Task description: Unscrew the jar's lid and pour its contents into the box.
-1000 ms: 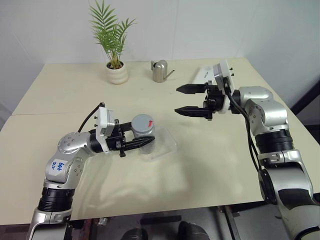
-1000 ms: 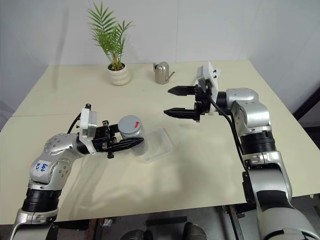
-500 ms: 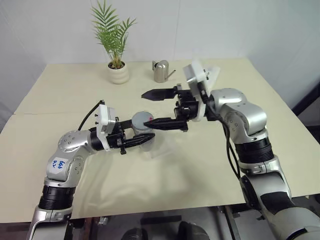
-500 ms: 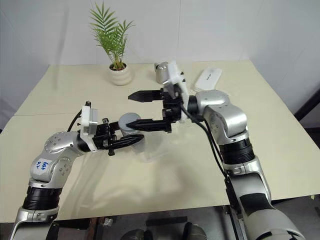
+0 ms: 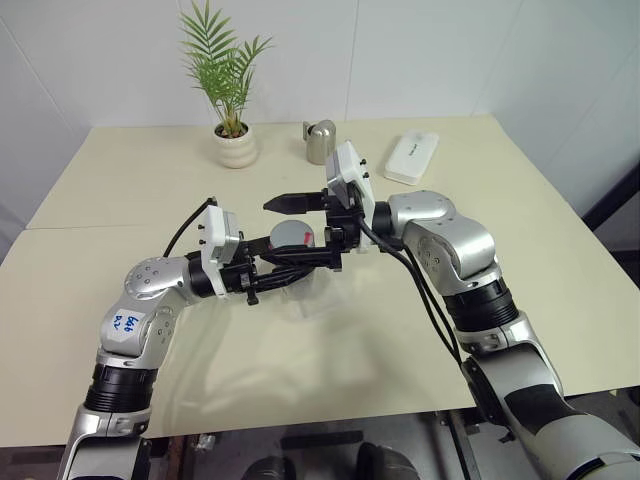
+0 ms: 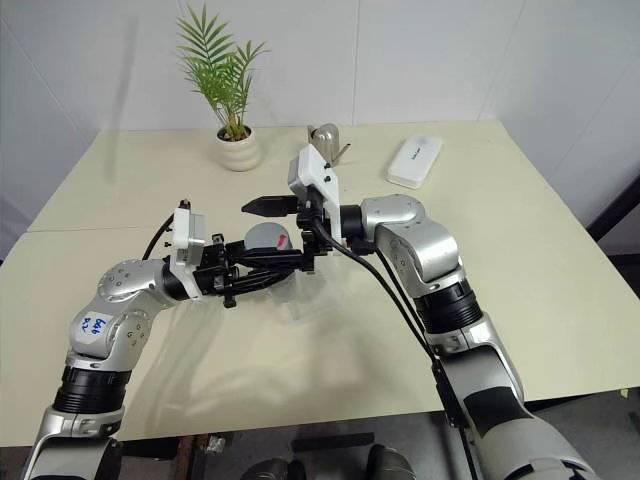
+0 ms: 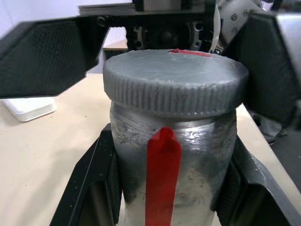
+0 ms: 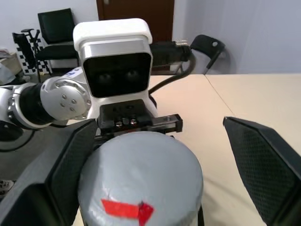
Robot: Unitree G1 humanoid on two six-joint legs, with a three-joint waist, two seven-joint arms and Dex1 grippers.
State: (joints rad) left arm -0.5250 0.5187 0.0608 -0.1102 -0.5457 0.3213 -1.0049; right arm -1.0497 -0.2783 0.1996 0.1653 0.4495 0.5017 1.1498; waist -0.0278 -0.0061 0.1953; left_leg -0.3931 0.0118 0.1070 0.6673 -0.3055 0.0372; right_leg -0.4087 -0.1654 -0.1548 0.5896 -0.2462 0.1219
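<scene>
My left gripper (image 5: 287,272) is shut on the body of the small clear jar (image 7: 188,155), which has a red stripe, and holds it upright just above the table. The grey lid (image 5: 295,237) with a red mark sits on the jar. From the right, my open right gripper (image 5: 278,231) reaches in, one finger (image 8: 70,165) on each side of the lid, apart from it. The transparent box (image 6: 308,303) lies on the table just beyond and below the jar. The contents are hidden.
At the back of the beige table (image 5: 500,300) stand a potted plant (image 5: 236,148) and a silver watering can (image 5: 320,140). A white oblong case (image 5: 411,157) lies at the back right. A wall rises behind the table.
My right arm has swung left from the table's right side, and its open fingers now straddle the lid. The left gripper and jar have stayed in place.
</scene>
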